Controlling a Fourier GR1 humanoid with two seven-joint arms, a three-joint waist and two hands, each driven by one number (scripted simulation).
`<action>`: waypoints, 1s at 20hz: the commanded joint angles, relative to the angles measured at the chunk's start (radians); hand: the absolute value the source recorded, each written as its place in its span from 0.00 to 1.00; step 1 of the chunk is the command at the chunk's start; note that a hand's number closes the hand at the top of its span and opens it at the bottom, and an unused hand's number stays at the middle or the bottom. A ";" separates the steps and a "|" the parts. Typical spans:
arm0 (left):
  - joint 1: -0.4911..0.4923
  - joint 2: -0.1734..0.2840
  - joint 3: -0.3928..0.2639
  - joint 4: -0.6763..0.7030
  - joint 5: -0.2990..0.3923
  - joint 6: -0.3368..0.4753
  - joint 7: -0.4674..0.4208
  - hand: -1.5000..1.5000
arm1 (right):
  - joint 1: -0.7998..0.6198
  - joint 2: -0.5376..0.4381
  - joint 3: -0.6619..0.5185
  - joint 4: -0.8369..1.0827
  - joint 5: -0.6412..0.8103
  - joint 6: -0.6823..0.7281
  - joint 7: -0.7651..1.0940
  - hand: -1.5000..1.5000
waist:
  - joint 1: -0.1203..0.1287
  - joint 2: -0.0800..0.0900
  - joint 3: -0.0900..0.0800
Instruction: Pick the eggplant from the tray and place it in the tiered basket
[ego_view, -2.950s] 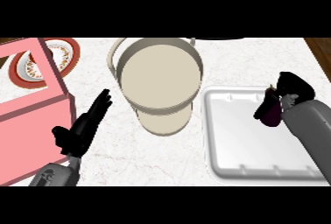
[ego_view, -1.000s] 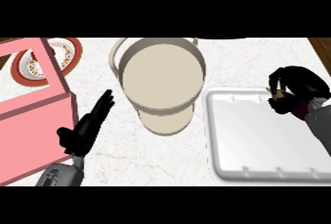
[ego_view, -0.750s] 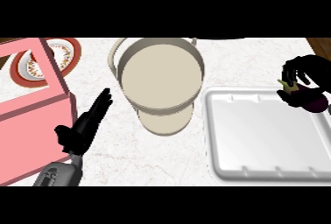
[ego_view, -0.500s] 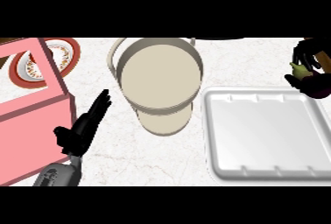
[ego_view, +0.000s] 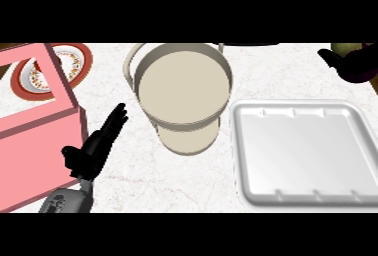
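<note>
Your right hand (ego_view: 341, 59) sits at the bench's (ego_view: 280, 75) far right corner, fingers curled round the dark eggplant (ego_view: 362, 67) beyond the white tray (ego_view: 303, 152), while your left hand (ego_view: 94, 147) rests open, fingers straight, beside the tiered basket (ego_view: 181, 92).

Bench (ego_view: 280, 70): white marbled stone look, smooth. Tray (ego_view: 295, 150): white plastic, glossy sheen. Tiered basket (ego_view: 181, 90): matt beige, thin pale frame. Pink box (ego_view: 33, 130): matt. Plate (ego_view: 77, 60): glazed, patterned rim.
</note>
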 joint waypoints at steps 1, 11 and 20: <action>-0.002 -0.020 -0.009 0.013 -0.009 0.001 0.003 0.50 | -0.154 0.103 0.008 -0.035 -0.052 0.002 0.230 1.00 | 0.005 0.000 -0.001; -0.020 -0.030 -0.014 -0.034 -0.031 0.005 0.052 0.50 | -0.375 0.343 0.111 0.052 0.016 -0.105 0.473 1.00 | 0.017 0.004 0.000; 0.029 -0.026 0.003 -0.036 -0.027 -0.022 0.009 0.50 | -0.453 0.530 0.183 0.204 0.106 -0.181 0.450 1.00 | 0.020 0.004 0.000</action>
